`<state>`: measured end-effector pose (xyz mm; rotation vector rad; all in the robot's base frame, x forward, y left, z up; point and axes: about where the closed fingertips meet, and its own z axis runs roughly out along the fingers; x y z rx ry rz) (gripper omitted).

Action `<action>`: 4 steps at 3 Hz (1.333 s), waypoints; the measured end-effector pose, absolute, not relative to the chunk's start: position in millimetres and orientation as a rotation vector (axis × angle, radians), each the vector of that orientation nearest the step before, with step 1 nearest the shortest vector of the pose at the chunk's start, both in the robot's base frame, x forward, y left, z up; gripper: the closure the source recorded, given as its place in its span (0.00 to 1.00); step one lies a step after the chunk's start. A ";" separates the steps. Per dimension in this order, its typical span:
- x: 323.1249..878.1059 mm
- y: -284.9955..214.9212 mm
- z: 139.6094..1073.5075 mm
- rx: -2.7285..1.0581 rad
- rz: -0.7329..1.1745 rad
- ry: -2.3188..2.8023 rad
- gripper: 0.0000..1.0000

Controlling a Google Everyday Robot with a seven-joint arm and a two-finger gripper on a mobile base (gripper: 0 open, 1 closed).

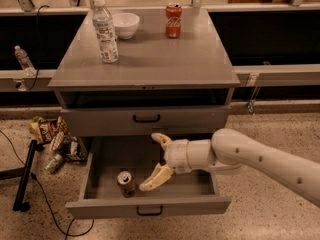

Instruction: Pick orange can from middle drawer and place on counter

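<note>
The orange can (126,182) stands upright in the front left of the middle drawer (150,206), which is pulled out wide. My gripper (154,161) is open above the drawer, just right of the can and apart from it, fingers pointing left. One finger (161,139) is up near the closed upper drawer, the other (155,179) reaches low into the drawer close to the can. The counter (150,59) is the grey cabinet top above.
On the counter stand a clear water bottle (105,31), a white bowl (125,24) and a red cola can (173,20). The upper drawer (146,120) is shut. Crumpled snack bags (55,139) and a black stand leg (24,176) lie on the floor at the left.
</note>
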<state>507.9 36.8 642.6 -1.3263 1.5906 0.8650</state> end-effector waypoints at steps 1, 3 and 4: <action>516.0 67.1 580.2 -1.304 0.935 1.620 0.00; 530.9 77.6 558.5 -1.278 0.908 1.677 0.00; 555.2 100.2 523.3 -1.249 0.874 1.727 0.20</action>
